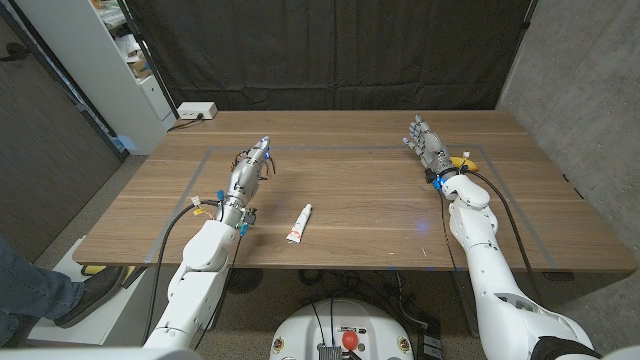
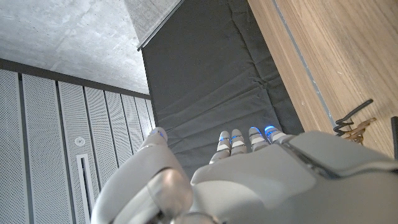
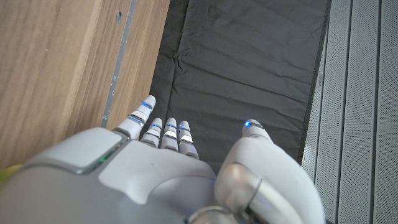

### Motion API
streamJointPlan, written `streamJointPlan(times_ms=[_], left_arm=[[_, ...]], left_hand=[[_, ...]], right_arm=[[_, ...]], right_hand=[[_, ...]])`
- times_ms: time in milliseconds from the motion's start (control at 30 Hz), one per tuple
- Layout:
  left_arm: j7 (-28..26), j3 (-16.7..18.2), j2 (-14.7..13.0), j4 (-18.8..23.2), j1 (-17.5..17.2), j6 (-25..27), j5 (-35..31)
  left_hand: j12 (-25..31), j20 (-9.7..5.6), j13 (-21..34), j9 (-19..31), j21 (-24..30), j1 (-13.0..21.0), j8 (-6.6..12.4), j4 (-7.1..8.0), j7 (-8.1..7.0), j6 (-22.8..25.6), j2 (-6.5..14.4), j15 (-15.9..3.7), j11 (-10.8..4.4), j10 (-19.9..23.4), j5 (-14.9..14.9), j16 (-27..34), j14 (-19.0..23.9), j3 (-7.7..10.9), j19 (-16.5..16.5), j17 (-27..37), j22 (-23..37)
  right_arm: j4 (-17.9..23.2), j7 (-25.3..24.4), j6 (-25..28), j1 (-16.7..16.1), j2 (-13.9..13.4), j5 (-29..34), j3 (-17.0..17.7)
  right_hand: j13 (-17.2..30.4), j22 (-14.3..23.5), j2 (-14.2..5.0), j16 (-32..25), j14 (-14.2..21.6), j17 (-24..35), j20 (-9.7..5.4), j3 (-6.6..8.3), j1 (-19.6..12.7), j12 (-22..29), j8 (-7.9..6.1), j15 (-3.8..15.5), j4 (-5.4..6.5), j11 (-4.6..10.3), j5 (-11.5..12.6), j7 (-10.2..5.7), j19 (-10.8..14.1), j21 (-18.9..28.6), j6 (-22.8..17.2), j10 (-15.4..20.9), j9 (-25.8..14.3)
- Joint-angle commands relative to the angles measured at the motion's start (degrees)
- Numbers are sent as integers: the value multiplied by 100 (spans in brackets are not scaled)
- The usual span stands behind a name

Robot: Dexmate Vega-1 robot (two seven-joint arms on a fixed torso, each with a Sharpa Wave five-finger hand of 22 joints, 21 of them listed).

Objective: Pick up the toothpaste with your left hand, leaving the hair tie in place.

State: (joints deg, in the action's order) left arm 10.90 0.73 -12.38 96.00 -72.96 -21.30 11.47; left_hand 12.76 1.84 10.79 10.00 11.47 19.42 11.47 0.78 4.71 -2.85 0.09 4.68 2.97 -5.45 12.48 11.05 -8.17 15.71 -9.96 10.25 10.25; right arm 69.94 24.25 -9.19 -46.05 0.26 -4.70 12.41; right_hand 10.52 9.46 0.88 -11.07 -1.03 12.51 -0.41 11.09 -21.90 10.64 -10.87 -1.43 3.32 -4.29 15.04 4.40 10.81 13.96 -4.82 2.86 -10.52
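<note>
Black curtain hangs behind the wooden table (image 1: 380, 215), and from the head view your left hand (image 1: 250, 165) sits on the table's left side with its fingers stretched forward and holding nothing, while your right hand (image 1: 428, 145) lies well apart on the far right, fingers likewise extended and empty. You'll find the toothpaste (image 1: 300, 224) lying flat near the front edge, just right of your left forearm and closer to you than the hand itself, its white cap end pointing away from you. By the left hand's fingertips sits a small dark thing, likely the hair tie (image 1: 270, 160), though it is too small to be sure. From the left wrist view you see the palm side of your left hand (image 2: 249, 180) with fingers straight, and a dark loop (image 2: 353, 113) on the wood beside it. From the right wrist view your right hand (image 3: 168, 171) is open against the curtain. Expect the tube to be light, soft and a little slick; pinch it across the middle of its body, where it should give without rolling.
</note>
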Motion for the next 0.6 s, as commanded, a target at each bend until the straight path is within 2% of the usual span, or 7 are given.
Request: streamJointPlan(times_ms=[33,600], left_arm=[[37,-21,29,80,-131,-196,-35],[-66,16,-35,309,-407,-288,-309]], left_hand=[[37,45,33,25,35,20,2,-36,19,64,31,-20,-24,3,-35,27,39,24,-267,21,27],[39,60,34,24,31,36,-1,-68,6,114,39,-15,-2,48,-57,21,60,26,-268,21,28]], right_arm=[[-48,17,-28,30,6,11,28],[61,48,-37,-43,-3,5,2]], right_hand=[[27,19,-53,-53,18,10,-11,11,-18,52,-29,-25,-28,-40,17,14,36,-35,-47,18,-23],[27,19,-57,-55,19,1,-11,2,-7,53,-27,-36,-35,-32,16,10,51,-68,-44,20,-23]])
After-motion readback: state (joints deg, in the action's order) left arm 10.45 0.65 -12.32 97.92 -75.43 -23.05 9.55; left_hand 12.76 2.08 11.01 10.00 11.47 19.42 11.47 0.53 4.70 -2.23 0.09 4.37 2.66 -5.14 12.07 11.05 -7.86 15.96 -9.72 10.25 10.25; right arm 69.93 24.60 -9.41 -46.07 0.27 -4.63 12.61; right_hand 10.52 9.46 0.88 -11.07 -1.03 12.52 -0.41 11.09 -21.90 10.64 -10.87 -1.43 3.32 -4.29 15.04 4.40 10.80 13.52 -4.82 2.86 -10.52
